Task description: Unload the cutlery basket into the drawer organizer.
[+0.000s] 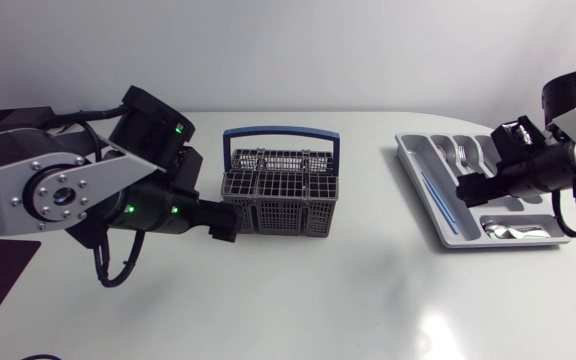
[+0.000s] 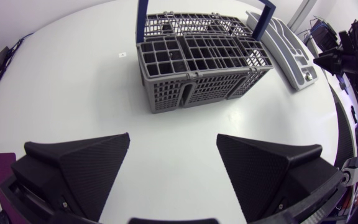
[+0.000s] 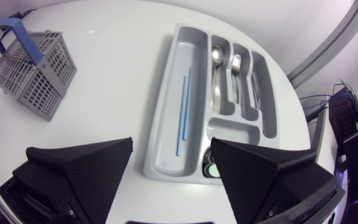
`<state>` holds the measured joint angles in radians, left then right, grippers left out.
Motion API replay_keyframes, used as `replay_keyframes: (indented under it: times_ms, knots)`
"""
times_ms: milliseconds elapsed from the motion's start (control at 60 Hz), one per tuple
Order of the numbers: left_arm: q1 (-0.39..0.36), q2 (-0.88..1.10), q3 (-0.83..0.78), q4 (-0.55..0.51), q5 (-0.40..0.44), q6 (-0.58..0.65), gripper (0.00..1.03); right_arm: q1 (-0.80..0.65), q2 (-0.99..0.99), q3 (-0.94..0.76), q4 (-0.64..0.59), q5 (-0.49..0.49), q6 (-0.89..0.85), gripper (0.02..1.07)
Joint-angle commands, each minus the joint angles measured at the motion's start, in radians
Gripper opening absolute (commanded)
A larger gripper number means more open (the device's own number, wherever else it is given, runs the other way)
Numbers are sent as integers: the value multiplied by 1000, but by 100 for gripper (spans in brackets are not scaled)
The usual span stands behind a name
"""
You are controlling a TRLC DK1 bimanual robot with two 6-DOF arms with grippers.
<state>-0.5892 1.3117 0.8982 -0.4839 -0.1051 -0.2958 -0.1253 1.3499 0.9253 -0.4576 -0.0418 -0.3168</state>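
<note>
Desk: a white desk (image 1: pixel 348 290) carries the two task items, set well apart.
Cutlery basket: the grey mesh cutlery basket (image 1: pixel 280 190) stands upright, left of the desk's middle in the head view. Its blue handle (image 1: pixel 280 131) arches over it.
Drawer organizer: the grey drawer organizer (image 3: pixel 164 112) lies flat toward the right side of the desk, set at a slant to the basket.
Organizer contents: two thin blue sticks (image 3: pixel 183 112) lie side by side in the long outer compartment. Spoons (image 3: pixel 216 62) fill the next slot and forks (image 3: pixel 236 62) the one beside it. The last narrow slot holds more metal pieces (their kind is hard to tell). The small cross compartment at the near end holds something silvery, partly hidden in the right wrist view.
Left tool: the left tool (image 2: pixel 173 135) hangs above the desk, just beside the basket's left end. It does not touch the mesh. Its fingers (image 2: pixel 79 168) are spread wide with only bare desk between them, and the basket stands just ahead.
Right tool: the right tool (image 3: pixel 171 141) hangs over the organizer's near half. Its wedges are spread apart and pinch nothing, and the long compartment shows between them.
</note>
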Motion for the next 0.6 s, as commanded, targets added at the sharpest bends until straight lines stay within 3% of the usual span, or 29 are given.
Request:
replay_keyframes:
  times_ms: [0,583]
  knots:
    - [20,18,22,19,1,-26,98,46,-23,-13,-26,-27,56,93]
    - [71,15,19,71,2,-74,98,191,-152,-91,-9,-323,156,95]
